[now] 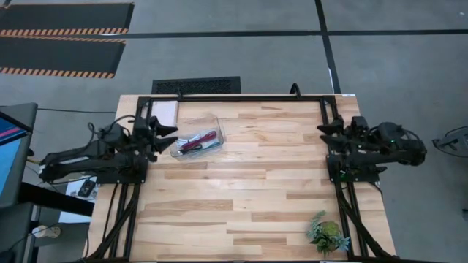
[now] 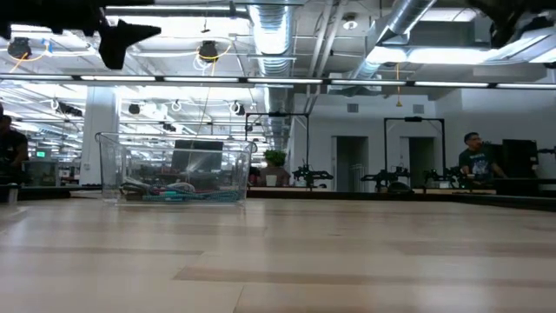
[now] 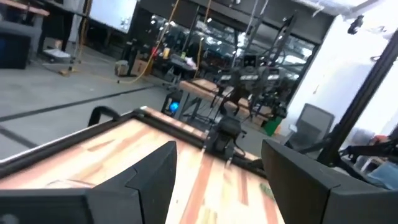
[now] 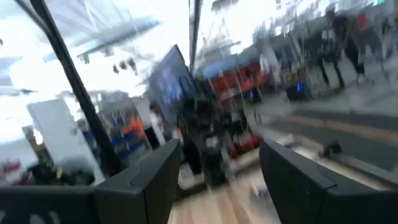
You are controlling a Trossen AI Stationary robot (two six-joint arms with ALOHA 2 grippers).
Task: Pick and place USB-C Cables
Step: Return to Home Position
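Observation:
A clear plastic bin (image 1: 199, 140) stands on the wooden table's far left part. Coiled cables lie on its floor: a maroon-red one (image 1: 199, 139) and white and dark ones beside it in the high view, a teal one (image 2: 187, 196) in the low view. My left gripper (image 1: 170, 134) hovers open just left of the bin, above table height, and shows at the low view's top left (image 2: 130, 35). My right gripper (image 1: 324, 134) waits open near the table's far right edge. Both wrist views show only the fingers wide apart, left (image 3: 217, 149) and right (image 4: 217, 149), with nothing between them.
A small green potted plant (image 1: 327, 235) stands at the near right corner. A pale flat pad (image 1: 164, 113) lies at the far left corner. A black frame (image 1: 241, 98) runs along the table's far edge and sides. A person (image 2: 473, 156) sits in the room behind.

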